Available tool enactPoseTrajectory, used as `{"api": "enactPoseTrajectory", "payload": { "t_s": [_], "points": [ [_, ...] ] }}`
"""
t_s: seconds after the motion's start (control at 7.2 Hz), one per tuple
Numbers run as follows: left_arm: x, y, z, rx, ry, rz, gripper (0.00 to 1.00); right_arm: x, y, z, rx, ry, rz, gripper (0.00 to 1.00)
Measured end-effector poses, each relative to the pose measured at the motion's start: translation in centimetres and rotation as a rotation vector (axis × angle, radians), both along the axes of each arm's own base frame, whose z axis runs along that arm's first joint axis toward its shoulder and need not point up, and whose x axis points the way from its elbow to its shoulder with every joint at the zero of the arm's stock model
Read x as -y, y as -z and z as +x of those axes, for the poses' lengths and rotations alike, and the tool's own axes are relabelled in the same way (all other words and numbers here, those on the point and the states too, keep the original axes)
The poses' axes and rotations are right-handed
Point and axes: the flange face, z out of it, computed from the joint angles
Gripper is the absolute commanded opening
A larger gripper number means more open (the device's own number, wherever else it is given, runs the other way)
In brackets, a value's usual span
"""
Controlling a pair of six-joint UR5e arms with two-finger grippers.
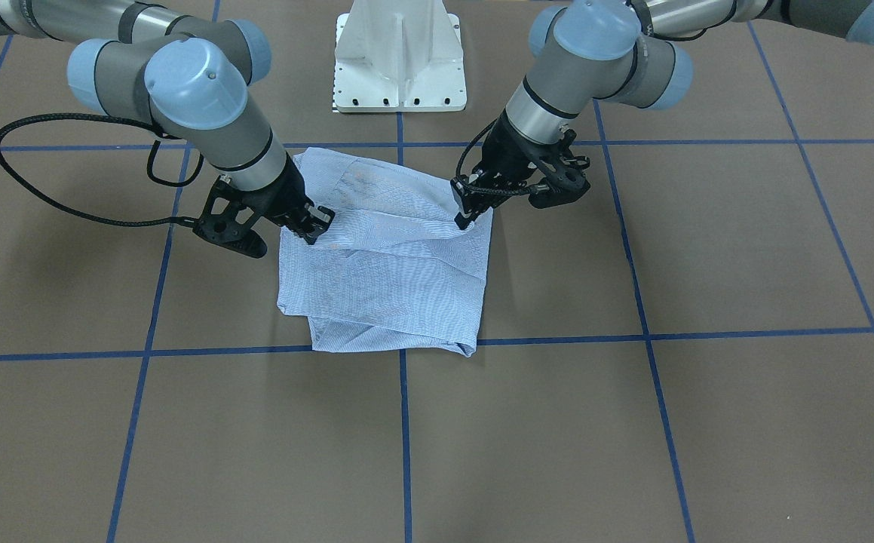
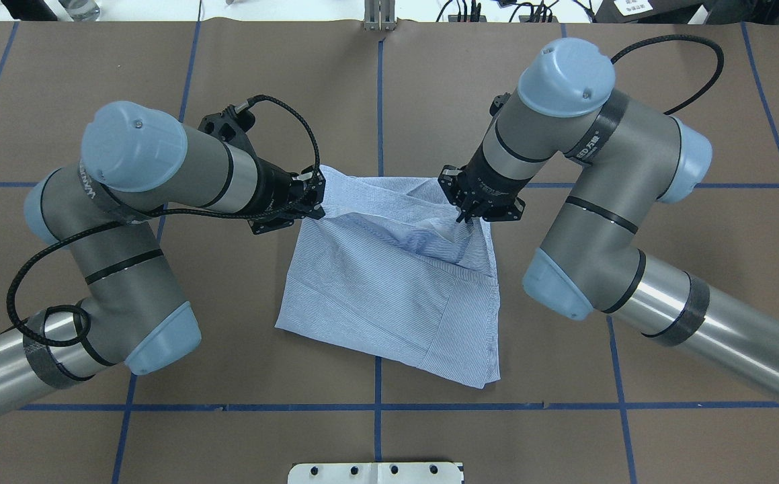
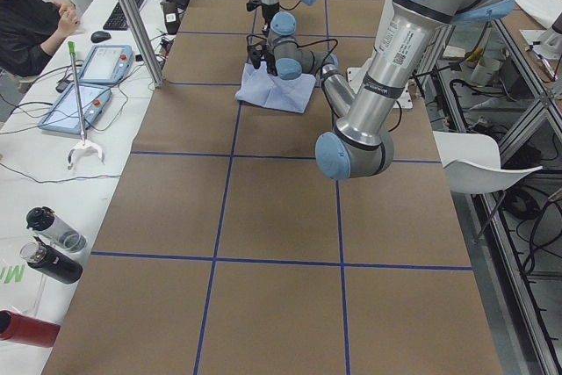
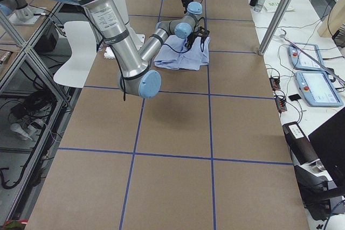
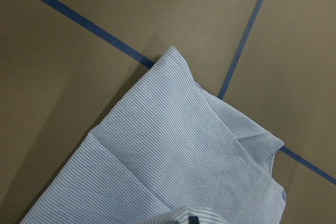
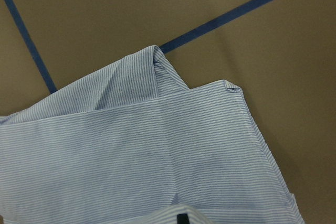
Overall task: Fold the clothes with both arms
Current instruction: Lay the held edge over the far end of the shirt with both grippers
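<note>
Left gripper (image 2: pixel 319 199) and right gripper (image 2: pixel 463 216) both look clamped on the shirt (image 2: pixel 389 289) at its raised edge. Move in sync, keep edge taut, lay down square, then release.

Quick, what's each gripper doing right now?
Left gripper: closed on the light blue striped shirt.
Right gripper: closed on the same shirt.

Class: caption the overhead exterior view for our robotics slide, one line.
Left gripper and right gripper pinch a raised edge of the striped shirt.
</note>
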Motion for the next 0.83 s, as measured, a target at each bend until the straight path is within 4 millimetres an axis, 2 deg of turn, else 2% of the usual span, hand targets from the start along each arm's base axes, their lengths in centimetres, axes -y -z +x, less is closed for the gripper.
{"api": "enactPoseTrajectory", "payload": {
  "t_s": [0.56,0.83],
  "points": [
    [0.8,2.0,-0.5,-0.03,-0.015,0.005,0.0,2.2,-0.2,2.3,0.019,0.008,-0.005,0.0],
    [2.3,1.3,1.2,-0.029,-0.009,-0.003,0.0,3.8,-0.8,1.1,-0.003,0.013,-0.015,0.0]
  ]
}}
